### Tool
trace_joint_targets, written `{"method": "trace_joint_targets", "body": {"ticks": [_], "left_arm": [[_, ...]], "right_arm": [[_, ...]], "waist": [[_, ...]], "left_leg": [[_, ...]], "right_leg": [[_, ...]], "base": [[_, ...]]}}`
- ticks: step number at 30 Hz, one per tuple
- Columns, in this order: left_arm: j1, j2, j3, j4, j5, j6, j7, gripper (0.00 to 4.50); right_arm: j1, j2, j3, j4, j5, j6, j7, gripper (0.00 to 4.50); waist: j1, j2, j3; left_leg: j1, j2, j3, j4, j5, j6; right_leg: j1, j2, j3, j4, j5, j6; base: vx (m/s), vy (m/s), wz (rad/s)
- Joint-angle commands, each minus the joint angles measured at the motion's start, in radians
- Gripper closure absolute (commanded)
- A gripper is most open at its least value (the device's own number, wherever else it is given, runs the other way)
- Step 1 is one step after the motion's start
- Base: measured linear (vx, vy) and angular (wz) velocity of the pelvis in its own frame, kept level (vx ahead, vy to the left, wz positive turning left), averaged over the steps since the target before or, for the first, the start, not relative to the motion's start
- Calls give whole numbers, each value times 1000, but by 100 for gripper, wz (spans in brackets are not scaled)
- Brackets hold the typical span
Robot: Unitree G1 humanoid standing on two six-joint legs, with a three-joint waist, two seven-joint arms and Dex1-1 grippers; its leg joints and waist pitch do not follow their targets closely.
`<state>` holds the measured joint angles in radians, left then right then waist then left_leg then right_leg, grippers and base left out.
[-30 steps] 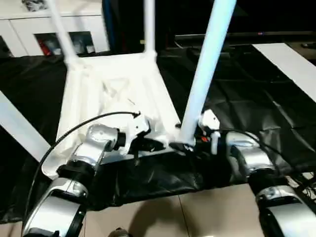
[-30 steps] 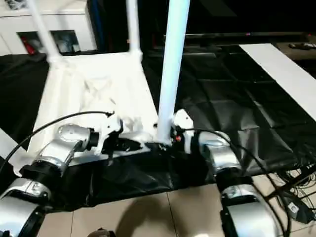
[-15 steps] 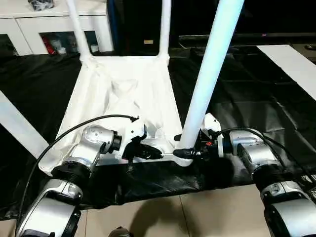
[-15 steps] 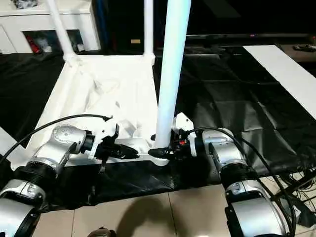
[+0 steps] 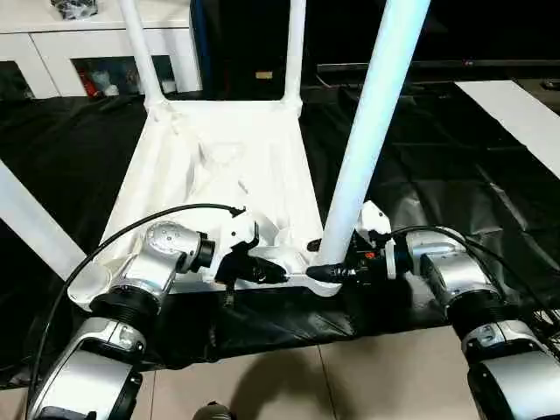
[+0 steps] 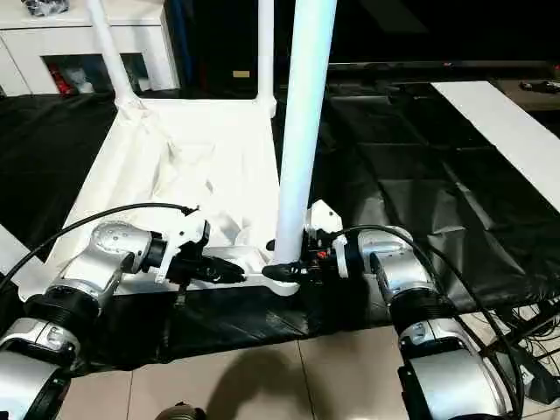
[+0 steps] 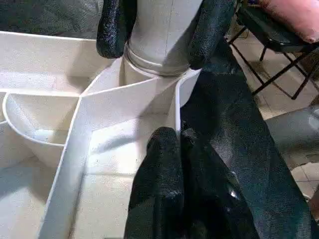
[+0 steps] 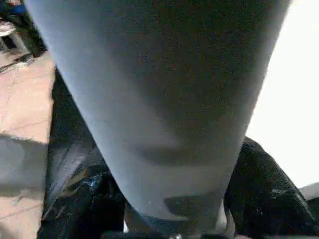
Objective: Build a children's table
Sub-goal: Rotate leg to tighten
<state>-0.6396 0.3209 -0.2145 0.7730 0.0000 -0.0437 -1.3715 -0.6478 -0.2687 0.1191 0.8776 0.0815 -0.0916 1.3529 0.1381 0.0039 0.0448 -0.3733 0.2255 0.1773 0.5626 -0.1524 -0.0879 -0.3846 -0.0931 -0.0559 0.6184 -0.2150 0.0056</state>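
The right gripper's (image 5: 331,272) fingers (image 7: 115,30) wrap the base of the near right leg (image 5: 372,131), one on each side, just above its corner socket (image 7: 152,64). The left gripper's (image 5: 273,274) fingers (image 7: 164,169) are pressed together, pinching the thin near rim of the children's table (image 5: 219,166), close beside that socket.

The table lies upside down on black sheeting (image 5: 437,175), its ribbed underside up. Two far legs (image 5: 140,48) already stand in their sockets, and another white leg (image 5: 31,223) slants past at the robot's left.

The step in hand looks like seating this leg. To do it well, I judge the leg should be kept upright and in line with the socket, then pushed straight down rather than levered sideways. The left grip should hold the rim firmly so the light plastic top does not slide or tip on the slick sheeting. A low grip gives little leverage against the tall leg's lean, so the push should be slow.
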Motion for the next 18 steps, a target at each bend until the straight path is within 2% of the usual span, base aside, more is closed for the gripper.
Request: {"method": "trace_joint_targets", "body": {"ticks": [1, 2, 3, 4, 5, 6, 7, 9, 10, 11, 12, 14, 18], "left_arm": [[-11, -30, -3, 20, 16, 14, 87, 450], [-14, -41, 1, 26, 19, 22, 117, 450], [-14, -41, 1, 26, 19, 22, 117, 450], [-18, -59, 7, 33, 23, 29, 162, 450], [-18, -59, 7, 33, 23, 29, 162, 450], [-25, -100, 14, 42, 32, 46, 248, 450], [-26, -103, 14, 43, 33, 47, 255, 450], [-37, -146, 18, 57, 47, 66, 355, 450], [-50, -189, 22, 72, 59, 90, 450, 450], [-50, -189, 22, 72, 59, 90, 450, 450], [-59, -226, 26, 78, 66, 113, 519, 450], [-62, -247, 25, 77, 74, 124, 560, 450], [-60, -269, 18, 75, 97, 120, 608, 450]], "right_arm": [[24, 46, 9, 31, -8, 24, -78, 219], [25, 62, -5, 41, -8, 16, -135, 221], [25, 62, -5, 41, -8, 16, -135, 224], [26, 84, -22, 54, -8, 19, -211, 225], [26, 84, -22, 54, -8, 19, -211, 225], [33, 130, -46, 77, -15, 19, -355, 235], [33, 133, -47, 79, -15, 19, -366, 240], [35, 186, -66, 100, -23, 27, -518, 244], [26, 243, -85, 125, -26, 44, -665, 246], [26, 243, -85, 125, -26, 44, -665, 248], [7, 297, -106, 151, -24, 50, -784, 250], [-15, 334, -121, 171, -21, 56, -858, 250], [-56, 397, -142, 197, -23, 50, -966, 250]], "waist": [[-4, -9, -59], [-5, -9, -57], [-7, -8, -52], [-9, -11, -49], [-9, -11, -49], [-14, -13, -47], [-16, -9, -47], [-26, -10, -44], [-36, -6, -40], [-39, -7, -38], [-43, -2, -40], [-52, -6, -42], [-58, -2, -43]], "left_leg": [[13, 8, 7, -57, -217, 54], [15, 9, 8, -60, -236, 45], [20, 8, 7, -64, -283, 26], [22, 8, 5, -68, -319, 8], [22, 8, 5, -68, -319, 8], [24, 8, 3, -71, -343, -6], [26, 8, 1, -72, -348, -12], [25, 5, -3, -76, -368, -25], [25, 2, -7, -80, -396, -40], [27, 1, -9, -81, -412, -45], [30, -1, -13, -81, -439, -48], [29, -3, -17, -84, -454, -48], [32, -4, -20, -87, -493, -38]], "right_leg": [[40, -43, 27, -63, -68, -264], [38, -45, 29, -67, -103, -256], [34, -47, 31, -76, -188, -239], [32, -50, 34, -83, -273, -218], [32, -50, 34, -83, -273, -218], [28, -53, 36, -92, -358, -189], [25, -54, 36, -94, -373, -183], [24, -52, 35, -100, -413, -167], [21, -50, 33, -106, -465, -143], [18, -50, 31, -109, -491, -135], [17, -51, 30, -113, -530, -121], [18, -50, 26, -119, -542, -112], [12, -46, 26, -123, -502, -111]], "base": [[0, 0, 0], [0, 0, 0], [0, 0, 0], [0, 0, 0], [0, 0, 0], [0, 0, 0], [0, 0, 0], [0, 0, 0], [0, 0, 0], [0, 0, 0], [0, 0, 0], [0, 0, 0], [0, 0, 0]]}}
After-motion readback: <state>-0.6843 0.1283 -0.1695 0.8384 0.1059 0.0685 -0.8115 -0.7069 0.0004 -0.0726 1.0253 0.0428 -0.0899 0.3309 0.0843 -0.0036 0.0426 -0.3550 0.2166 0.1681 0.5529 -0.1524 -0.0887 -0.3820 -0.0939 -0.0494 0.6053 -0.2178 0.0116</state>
